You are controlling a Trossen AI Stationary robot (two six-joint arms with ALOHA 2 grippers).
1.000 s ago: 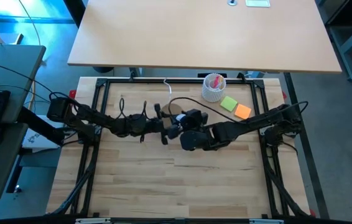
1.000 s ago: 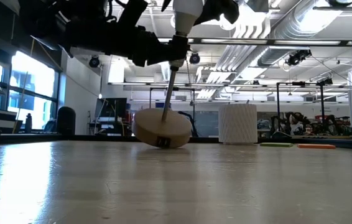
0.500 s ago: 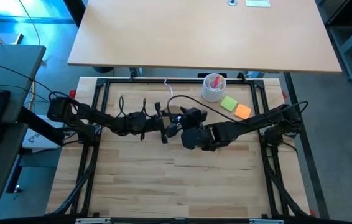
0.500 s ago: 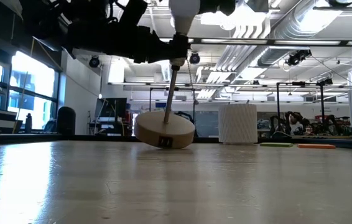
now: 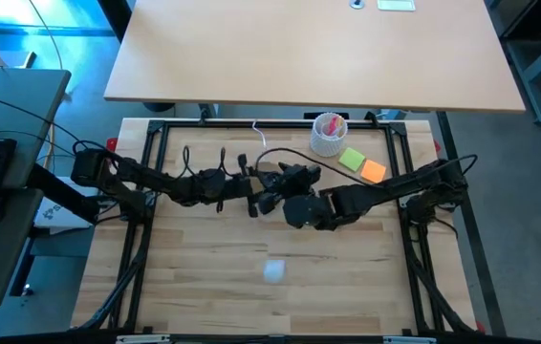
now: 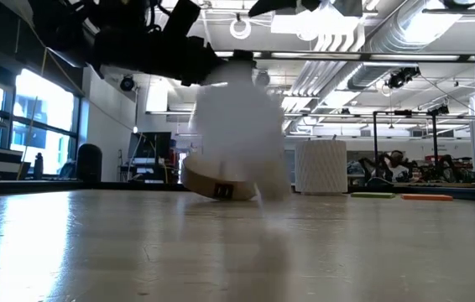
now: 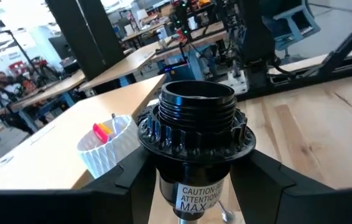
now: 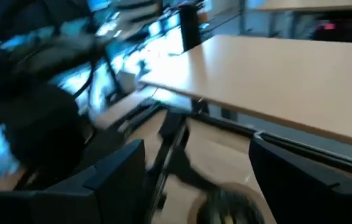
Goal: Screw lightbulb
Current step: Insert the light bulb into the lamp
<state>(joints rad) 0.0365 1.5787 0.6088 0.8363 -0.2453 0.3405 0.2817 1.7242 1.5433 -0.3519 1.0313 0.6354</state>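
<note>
A lamp stand, made of a wooden disc base (image 6: 221, 180), a thin rod and a black threaded socket (image 7: 196, 124), leans tilted at the table's far middle. My left gripper (image 5: 257, 191) is shut on the socket. The socket's mouth is empty. The lightbulb (image 5: 273, 270) is a white blur over the table's near middle, clear of both grippers. It fills the low view as a large white smear (image 6: 237, 126). I cannot tell whether it lies on the table. My right gripper (image 8: 194, 186) stands open, just right of the socket (image 5: 294, 178), with nothing between its fingers. My left gripper pinches the black socket's body (image 7: 198, 186), below its ribbed collar, between its two fingers. The fingers come about level from the table's left. The socket's open mouth faces up, tilted. The lamp's wooden base (image 6: 208, 186) is tipped, with its lower edge on the table.
A white ribbed cup with pink contents (image 5: 328, 134) stands at the far edge. Beside it lie a green note (image 5: 352, 159) and an orange one (image 5: 373, 171). A black cable (image 5: 280, 153) loops behind the lamp. The table's near half is bare wood apart from the bulb.
The lightbulb, which sat on top of the socket at my right gripper, has come away and dropped toward the table's near edge. It is now a blur. My right gripper has risen a little and rolled. The lamp stays tilted in my left gripper.
</note>
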